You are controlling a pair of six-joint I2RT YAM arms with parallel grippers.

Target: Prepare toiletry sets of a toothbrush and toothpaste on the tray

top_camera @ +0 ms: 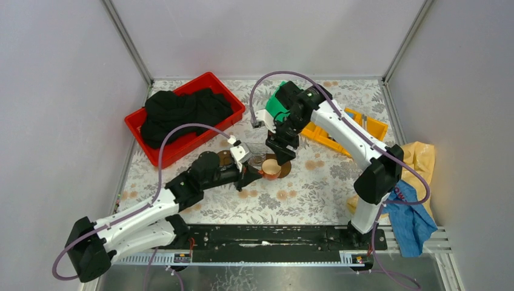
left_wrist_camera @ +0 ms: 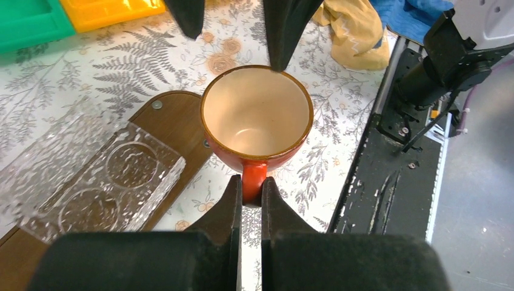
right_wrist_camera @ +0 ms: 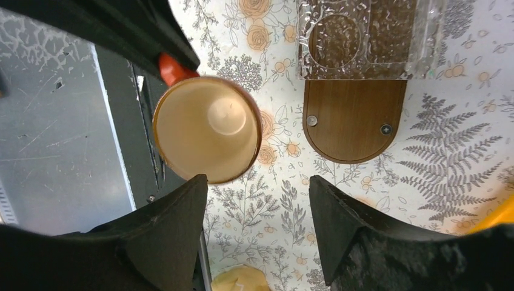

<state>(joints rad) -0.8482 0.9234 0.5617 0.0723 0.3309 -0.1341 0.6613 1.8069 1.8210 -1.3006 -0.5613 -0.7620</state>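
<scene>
In the left wrist view, the left tool (left_wrist_camera: 248,189) clamps the orange cup (left_wrist_camera: 257,115) by its handle just right of the tray (left_wrist_camera: 176,118), which runs toward lower left, while the right tool (right_wrist_camera: 257,200) hangs wide open over the rim.

Lab test cell: plain grey wall panels (top_camera: 54,91) in aluminium corner posts (top_camera: 128,41) enclose a floral-print table (top_camera: 315,194); black mounting rail (top_camera: 273,236).

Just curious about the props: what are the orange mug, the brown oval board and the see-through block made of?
Orange mug: likely glazed ceramic, smooth cream inside. Brown oval board: seemingly wood, matte, two screws. See-through block: clear plastic, pebbled surface.
</scene>
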